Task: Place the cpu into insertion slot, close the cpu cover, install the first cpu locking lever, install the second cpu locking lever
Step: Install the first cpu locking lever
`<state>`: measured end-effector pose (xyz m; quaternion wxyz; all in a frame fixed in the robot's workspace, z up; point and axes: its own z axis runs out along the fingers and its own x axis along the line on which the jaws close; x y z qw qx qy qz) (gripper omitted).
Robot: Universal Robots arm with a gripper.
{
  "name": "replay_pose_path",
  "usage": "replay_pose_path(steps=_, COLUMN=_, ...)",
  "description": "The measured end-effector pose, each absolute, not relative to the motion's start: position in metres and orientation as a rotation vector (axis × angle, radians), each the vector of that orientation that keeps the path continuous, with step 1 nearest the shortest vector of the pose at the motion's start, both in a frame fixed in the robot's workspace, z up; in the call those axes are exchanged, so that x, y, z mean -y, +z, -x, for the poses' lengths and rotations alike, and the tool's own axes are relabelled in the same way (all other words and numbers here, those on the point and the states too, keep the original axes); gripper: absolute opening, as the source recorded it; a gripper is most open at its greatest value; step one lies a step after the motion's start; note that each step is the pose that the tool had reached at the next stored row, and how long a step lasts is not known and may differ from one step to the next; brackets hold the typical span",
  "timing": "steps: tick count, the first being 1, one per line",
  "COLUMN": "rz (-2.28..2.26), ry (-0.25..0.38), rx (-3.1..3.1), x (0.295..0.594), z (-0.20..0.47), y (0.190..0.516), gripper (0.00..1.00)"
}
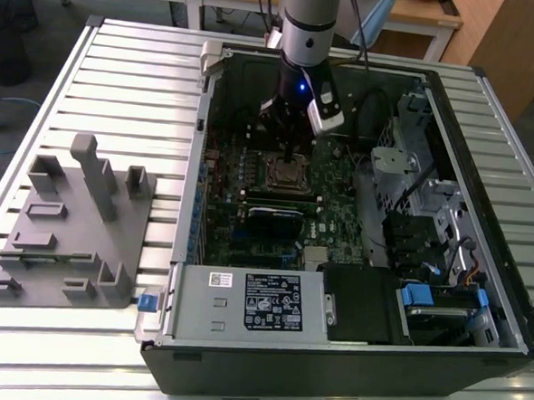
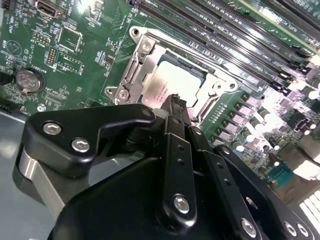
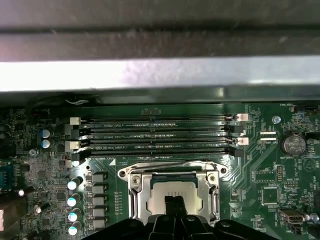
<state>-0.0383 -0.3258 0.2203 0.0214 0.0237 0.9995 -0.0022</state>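
one cpu (image 2: 167, 82) sits in one insertion slot (image 2: 131, 80), cover (image 3: 136, 187) down; gripper (image 2: 176, 100) fingers pressed together, tips over it

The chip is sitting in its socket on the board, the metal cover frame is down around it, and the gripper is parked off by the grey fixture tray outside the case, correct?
Not quite. The chip is in the socket with the cover frame around it, but the gripper hangs right above the chip inside the case, not by the grey tray. Both wrist views show it.
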Motion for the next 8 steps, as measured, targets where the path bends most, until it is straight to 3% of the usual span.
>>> replay_pose_path(steps=8, rz=-0.074, ry=-0.007, rx=-3.098, x=0.3258, z=0.0383, y=0.2308, gripper=0.11)
